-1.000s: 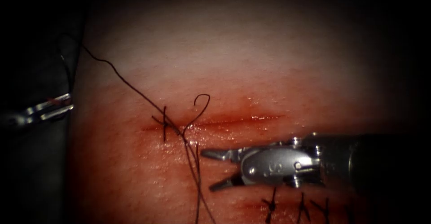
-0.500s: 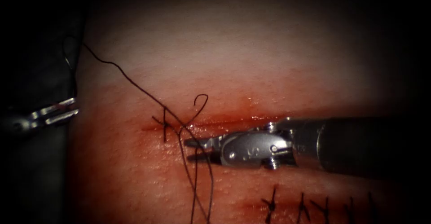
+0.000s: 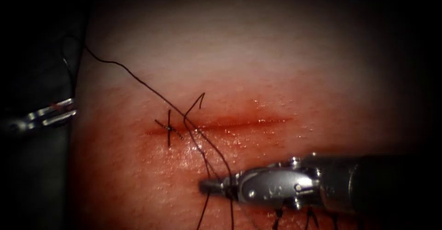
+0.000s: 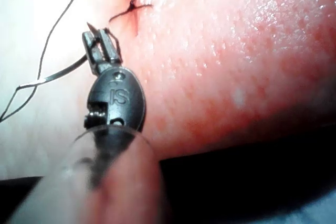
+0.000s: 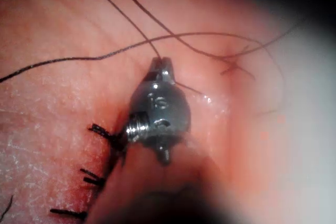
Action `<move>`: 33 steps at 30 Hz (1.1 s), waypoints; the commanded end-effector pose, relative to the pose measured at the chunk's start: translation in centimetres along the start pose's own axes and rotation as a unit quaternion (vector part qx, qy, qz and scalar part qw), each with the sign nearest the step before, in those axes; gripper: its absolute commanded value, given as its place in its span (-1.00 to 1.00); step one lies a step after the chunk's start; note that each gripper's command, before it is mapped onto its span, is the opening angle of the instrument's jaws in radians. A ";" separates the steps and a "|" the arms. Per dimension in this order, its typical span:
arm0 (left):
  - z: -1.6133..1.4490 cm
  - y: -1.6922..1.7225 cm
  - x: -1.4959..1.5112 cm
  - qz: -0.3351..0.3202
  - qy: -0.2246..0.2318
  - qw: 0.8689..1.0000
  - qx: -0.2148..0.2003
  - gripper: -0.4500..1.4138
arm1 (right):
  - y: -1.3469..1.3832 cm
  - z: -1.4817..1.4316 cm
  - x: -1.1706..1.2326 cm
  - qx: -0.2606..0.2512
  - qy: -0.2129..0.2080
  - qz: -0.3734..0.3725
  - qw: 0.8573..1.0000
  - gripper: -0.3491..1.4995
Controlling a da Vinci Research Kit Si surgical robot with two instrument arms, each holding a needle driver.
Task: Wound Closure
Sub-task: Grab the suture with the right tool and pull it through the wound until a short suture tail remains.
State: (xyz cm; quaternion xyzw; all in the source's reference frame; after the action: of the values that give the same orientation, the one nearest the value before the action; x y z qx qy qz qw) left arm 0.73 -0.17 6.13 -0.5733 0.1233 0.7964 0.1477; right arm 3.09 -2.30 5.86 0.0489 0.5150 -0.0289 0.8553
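Dark thread (image 3: 138, 79) crosses tissue (image 3: 258, 64), slack, looping at cut (image 3: 239, 123).

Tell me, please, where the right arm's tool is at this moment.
In the endoscope view the right arm's tool lies below the cut, toward its left end, jaws shut on the loose thread.

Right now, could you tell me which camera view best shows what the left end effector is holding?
The left wrist view: the left end effector is shut on the needle, near one end, off the tissue. The endoscope view shows it small at the tissue's left edge. The right wrist view shows the right end effector gripping thread.
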 end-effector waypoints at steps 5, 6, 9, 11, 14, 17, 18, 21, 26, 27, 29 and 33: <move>0.07 0.03 -0.03 0.000 0.000 1.000 0.000 -1.00 | -0.72 0.02 0.58 0.036 0.005 -0.019 0.999 -1.00; 0.07 0.03 -0.03 0.000 0.000 1.000 0.000 -1.00 | -0.87 0.03 0.71 0.043 0.008 -0.025 0.999 -1.00; 0.06 0.04 -0.01 0.000 -0.001 1.000 0.001 -1.00 | -1.03 0.05 0.84 0.053 0.007 -0.023 0.998 -1.00; 0.05 0.05 0.01 0.001 -0.001 1.000 0.001 -1.00 | -1.10 0.07 0.88 0.058 0.007 -0.025 0.998 -1.00; 0.03 0.06 0.04 0.001 -0.002 1.000 0.002 -1.00 | -1.16 0.09 0.92 0.061 0.006 -0.026 0.998 -1.00; 0.00 0.05 0.05 0.001 -0.002 1.000 0.001 -1.00 | -1.10 0.07 0.92 0.058 0.009 -0.023 0.998 -1.00; -0.01 0.04 0.05 0.001 -0.002 1.000 0.000 -1.00 | -1.05 0.06 0.90 0.054 0.012 -0.020 0.998 -0.91; -0.08 0.01 0.05 0.000 -0.001 1.000 -0.003 -1.00 | -0.86 0.03 0.81 0.040 0.019 -0.014 0.999 0.27; -0.29 -0.10 0.09 -0.003 0.000 1.000 0.004 -1.00 | -0.52 -0.04 0.58 0.004 0.035 -0.032 0.999 0.62; -0.37 -0.13 0.12 -0.004 0.001 1.000 0.007 -1.00 | -0.39 -0.06 0.47 -0.003 0.034 -0.037 0.999 0.62; -0.43 -0.14 0.14 -0.002 0.001 1.000 0.011 -1.00 | -0.26 -0.08 0.38 -0.008 0.028 -0.045 0.999 0.58; -0.43 -0.14 0.16 -0.001 0.000 1.000 0.013 -1.00 | 0.06 -0.08 0.19 -0.030 0.025 -0.048 0.998 0.51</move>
State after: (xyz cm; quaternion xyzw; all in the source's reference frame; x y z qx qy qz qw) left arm 1.15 -0.19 5.77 -0.5708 0.1333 0.7949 0.1568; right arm 3.06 -2.24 5.60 -0.0034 0.5390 -0.0530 0.8406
